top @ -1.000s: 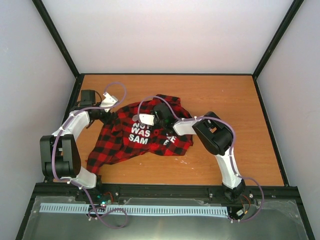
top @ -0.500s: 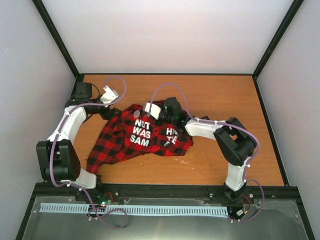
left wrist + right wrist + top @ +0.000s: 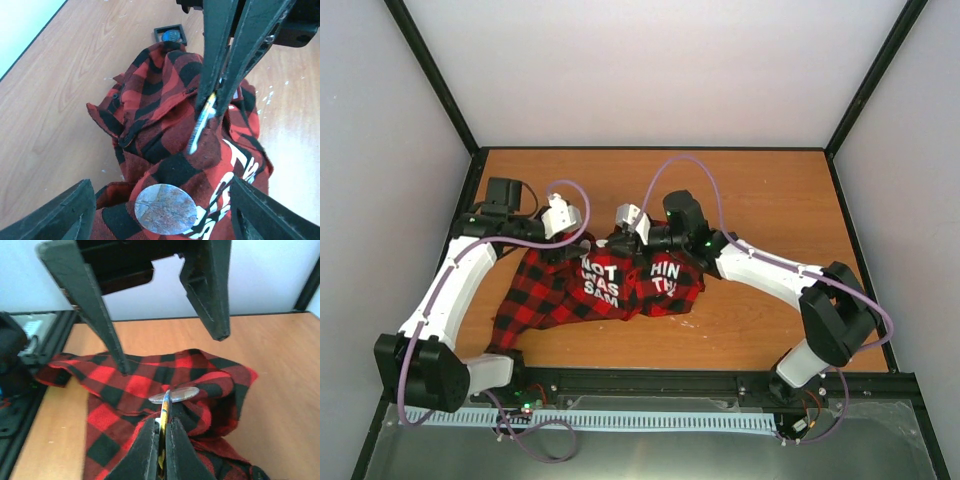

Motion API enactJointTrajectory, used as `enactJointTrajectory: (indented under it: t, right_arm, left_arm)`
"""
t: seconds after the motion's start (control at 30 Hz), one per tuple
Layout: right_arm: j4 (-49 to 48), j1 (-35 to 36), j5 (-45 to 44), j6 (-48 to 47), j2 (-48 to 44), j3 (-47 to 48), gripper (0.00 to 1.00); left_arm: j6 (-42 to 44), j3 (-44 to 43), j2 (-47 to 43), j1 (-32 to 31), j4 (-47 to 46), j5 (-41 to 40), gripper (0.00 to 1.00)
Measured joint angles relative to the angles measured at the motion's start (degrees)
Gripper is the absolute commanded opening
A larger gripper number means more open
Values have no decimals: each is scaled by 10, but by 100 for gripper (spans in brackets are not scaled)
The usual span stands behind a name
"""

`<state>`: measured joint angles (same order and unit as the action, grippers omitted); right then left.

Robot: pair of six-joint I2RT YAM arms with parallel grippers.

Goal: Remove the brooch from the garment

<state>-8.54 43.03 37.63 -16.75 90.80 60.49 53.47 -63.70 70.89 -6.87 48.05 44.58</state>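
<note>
Garment point(image 3: 548, 296) lettering "SAM", "HIN"; left gripper point(image 3: 161, 183) wide open, empty; right gripper point(image 3: 161, 426) clamped on yellow-white strip point(image 3: 200, 127).

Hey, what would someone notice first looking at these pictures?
A red-and-black checked garment lies bunched on the wooden table. A round mottled brooch sits on it between the fingers of the open left gripper. Just beyond, the shut right gripper pinches a thin pale strip.

OCCLUSIONS AND VIEW LIMITS

Top view: folds hide part of the garment point(image 3: 570, 295) lettering; the brooch point(image 3: 165, 209) shows there only as a small grey disc. Left wrist view: the bottom edge crops the left gripper point(image 3: 161, 187) fingers point(image 3: 65, 212). The thin pale strip point(image 3: 199, 131) pinched in the right gripper point(image 3: 212, 106) cannot be identified.
</note>
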Motion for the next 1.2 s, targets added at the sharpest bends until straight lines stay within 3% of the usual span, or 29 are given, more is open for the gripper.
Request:
enactJointTrajectory:
  t: [0.17,0.5,0.9,1.0,1.1,1.2]
  right_arm:
    - [-7,1,63,55,-25,-28,3]
    - [-58,5,143,131,-22,-33,3]
    - [-18,11,165,114,2,4,3]
    - [-3,11,164,103,4,10,3]
    - [9,11,166,93,4,16,3]
    - [21,11,169,85,4,21,3]
  left_arm:
    - [-17,26,-22,-2,1,40,64]
    - [-35,34,-24,-13,50,123,58]
    - [1,23,18,-14,133,140,22]
    - [9,17,21,-14,146,137,26]
    - [17,3,21,-14,155,136,43]
    - [27,-10,21,-14,165,140,45]
